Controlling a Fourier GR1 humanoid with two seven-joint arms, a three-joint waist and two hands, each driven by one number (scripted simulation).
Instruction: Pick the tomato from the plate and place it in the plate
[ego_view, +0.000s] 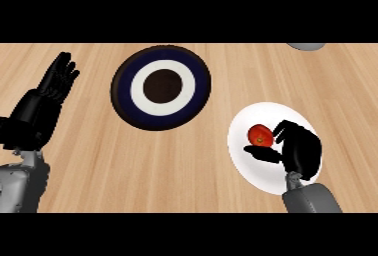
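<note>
Where right hand (301, 150) curls: tomato (259, 135).

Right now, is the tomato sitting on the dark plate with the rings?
No, the tomato lies on the white plate, with the right hand curled around it.

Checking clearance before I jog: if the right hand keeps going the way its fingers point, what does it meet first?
The tomato. The right hand points left over the white plate, fingers curled beside the tomato; whether they already touch it is unclear.
</note>
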